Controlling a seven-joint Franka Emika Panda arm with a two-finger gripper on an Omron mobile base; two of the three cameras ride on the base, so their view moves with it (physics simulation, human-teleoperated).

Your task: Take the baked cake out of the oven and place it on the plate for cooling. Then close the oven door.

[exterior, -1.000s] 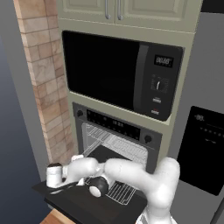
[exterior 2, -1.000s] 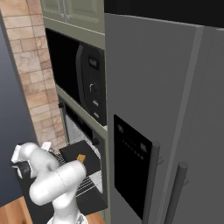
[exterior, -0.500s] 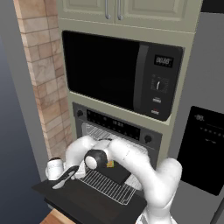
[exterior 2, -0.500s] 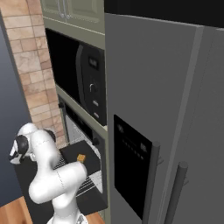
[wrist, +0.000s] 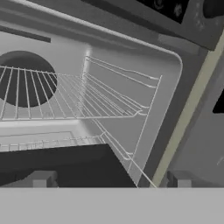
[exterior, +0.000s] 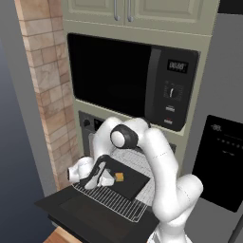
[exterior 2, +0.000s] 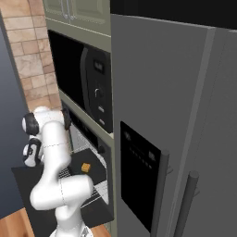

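So the gripper (exterior: 105, 179) was spread wide with nothing in it, hanging just left of the baked cake (exterior: 119, 177), which sat on a dark tray (exterior: 130, 182) on the pulled-out wire rack (exterior: 118, 201) over the dropped oven door (exterior: 71, 209). Best bet, I'd say: straddle the little lump squarely, fingers low beside it, then close gently so it wouldn't get nudged away.

A home kitchen is shown. A black microwave (exterior: 130, 85) is built into a sage-green cabinet column above a wall oven (exterior: 95, 124), whose door (exterior: 90, 213) is folded down with a wire rack (exterior: 114, 199) drawn out. Cupboard doors (exterior: 142, 9) are set overhead, a brick pillar (exterior: 45, 90) stands beside, and a grey refrigerator (exterior 2: 185, 115) is seen alongside.
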